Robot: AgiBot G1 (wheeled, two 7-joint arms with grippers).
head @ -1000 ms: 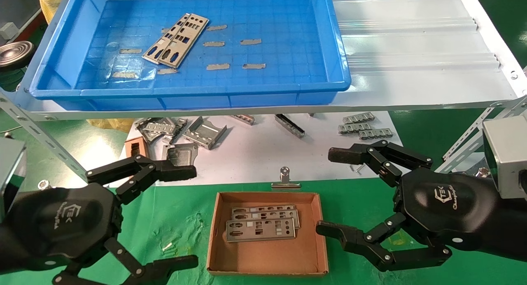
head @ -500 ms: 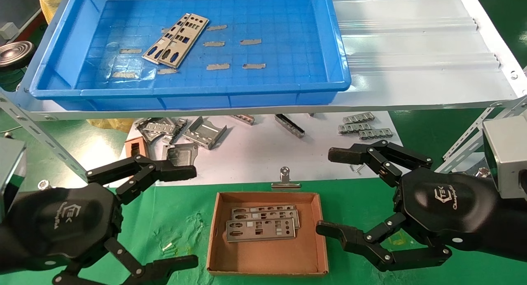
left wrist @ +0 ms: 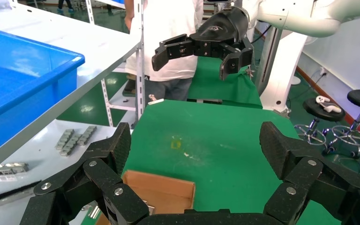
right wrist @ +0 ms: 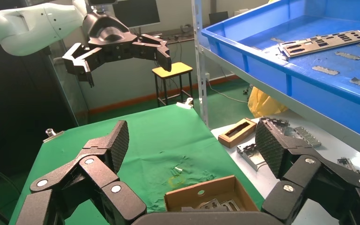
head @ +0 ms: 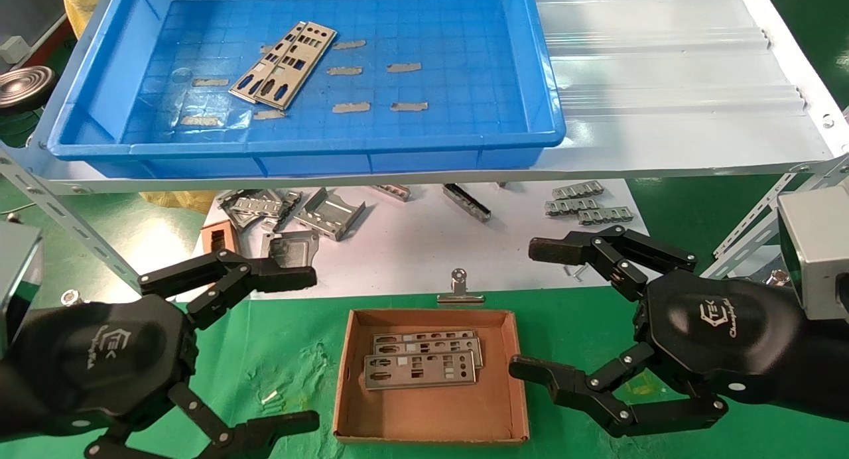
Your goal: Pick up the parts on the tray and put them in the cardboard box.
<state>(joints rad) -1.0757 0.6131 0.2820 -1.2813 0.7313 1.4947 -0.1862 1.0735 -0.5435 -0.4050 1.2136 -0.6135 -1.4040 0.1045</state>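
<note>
Two parts (head: 284, 65) are lying overlapped slightly left of the tray's (head: 99, 81) centre, long axes running diagonally. The left gripper (head: 292, 346) is hovering nearer them, jaws apart; the right gripper (head: 534, 310), also spread, is flanking the box (head: 431, 412).

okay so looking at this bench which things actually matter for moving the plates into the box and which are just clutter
Part of the job:
- parts in the tray
- parts already in the box
- blue tray
- cardboard box
- left gripper, open, left of the box
- right gripper, open, right of the box

Just lying about:
- bent brackets
- clip strips
- small brown frame
- binder clip
</note>
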